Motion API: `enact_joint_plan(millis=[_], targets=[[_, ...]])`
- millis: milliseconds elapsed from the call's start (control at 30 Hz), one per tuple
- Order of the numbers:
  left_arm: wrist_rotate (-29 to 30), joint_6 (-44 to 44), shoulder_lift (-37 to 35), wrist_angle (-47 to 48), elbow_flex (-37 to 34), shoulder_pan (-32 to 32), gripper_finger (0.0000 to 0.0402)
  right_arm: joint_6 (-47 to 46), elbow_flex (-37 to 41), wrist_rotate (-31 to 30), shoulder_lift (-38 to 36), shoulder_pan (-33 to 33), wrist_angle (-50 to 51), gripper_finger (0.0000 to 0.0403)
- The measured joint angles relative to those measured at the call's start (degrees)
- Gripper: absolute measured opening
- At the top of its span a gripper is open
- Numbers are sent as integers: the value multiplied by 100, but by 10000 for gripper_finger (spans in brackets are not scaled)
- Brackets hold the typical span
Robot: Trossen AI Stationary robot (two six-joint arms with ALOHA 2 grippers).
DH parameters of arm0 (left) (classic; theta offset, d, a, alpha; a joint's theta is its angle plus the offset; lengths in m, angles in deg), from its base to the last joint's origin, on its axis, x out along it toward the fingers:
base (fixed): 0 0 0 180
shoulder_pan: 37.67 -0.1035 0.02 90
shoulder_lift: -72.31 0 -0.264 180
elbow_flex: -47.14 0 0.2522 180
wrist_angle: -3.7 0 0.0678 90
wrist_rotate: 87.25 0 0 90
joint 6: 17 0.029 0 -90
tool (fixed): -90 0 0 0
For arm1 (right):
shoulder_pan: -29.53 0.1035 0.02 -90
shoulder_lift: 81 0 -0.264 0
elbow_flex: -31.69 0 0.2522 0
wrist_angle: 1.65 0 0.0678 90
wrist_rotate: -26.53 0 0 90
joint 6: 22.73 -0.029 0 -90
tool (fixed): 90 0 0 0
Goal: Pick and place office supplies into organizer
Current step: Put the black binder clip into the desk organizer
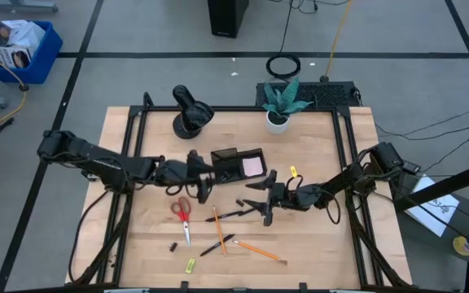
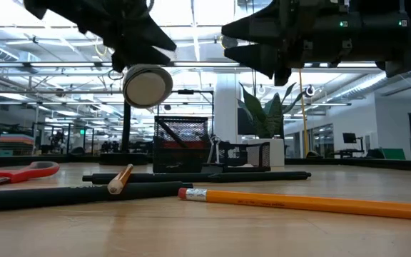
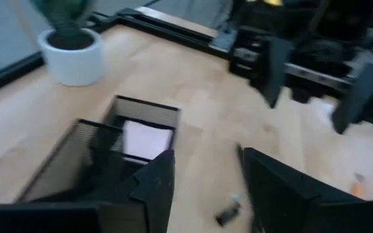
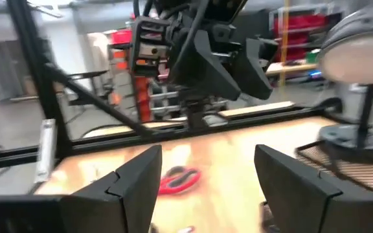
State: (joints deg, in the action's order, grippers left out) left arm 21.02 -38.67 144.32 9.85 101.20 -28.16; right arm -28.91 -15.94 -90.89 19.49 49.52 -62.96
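1. Beside the organizer, near the middle of the table, my left gripper hovers with its fingers parted and nothing between them; the left wrist view shows wood in the gap, with a small black piece and the end of a pen lying on it. My right gripper hangs close by to the right, also parted and empty.
2. Inside the organizer's open compartment lies the pink sticky-note pad. Everything else sits loose on the wood in front: red-handled scissors, two orange pencils, black pens, a small yellow-green piece.
3. Risk, as I judge it: my two grippers work close together, so reaching for the pens between them could knock one arm into the other.
4. Risk: the pencil and pen cross near each other; closing on one may drag or roll its neighbour.
5. Scissors run front to back, handles toward the organizer, blades toward the table's front edge. I would need my fingers across that axis.
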Motion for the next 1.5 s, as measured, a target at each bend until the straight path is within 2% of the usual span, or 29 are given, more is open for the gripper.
enact_joint_plan(millis=[133, 267, 467, 667, 800, 967, 1100, 1500], targets=[[15, 64, 12, 17, 0, 381, 180, -63, 0, 74, 0, 17, 174, 238], [54, 167, 12, 3, 0, 686, 179, -109, 0, 2, 0, 17, 823, 238], [337, 293, 12, -43, 0, 865, 179, -699, 0, -426, 4, 83, 1856, 238], [432, 276, 12, -48, -1, 866, 179, -741, -2, -1328, 48, 297, 2038, 238], [432, 260, 12, -111, -2, 865, 179, -1054, -14, -1329, 98, 291, 2191, 238], [432, 274, 10, -143, -2, 865, 179, -1111, -415, -1369, 594, 286, 2193, 238], [432, 275, 10, -146, -2, 896, 179, -964, -662, -1691, 846, 297, 2225, 238], [432, 348, 8, -151, -2, 928, 180, -1619, -699, -1607, 885, 339, 2520, 238]])
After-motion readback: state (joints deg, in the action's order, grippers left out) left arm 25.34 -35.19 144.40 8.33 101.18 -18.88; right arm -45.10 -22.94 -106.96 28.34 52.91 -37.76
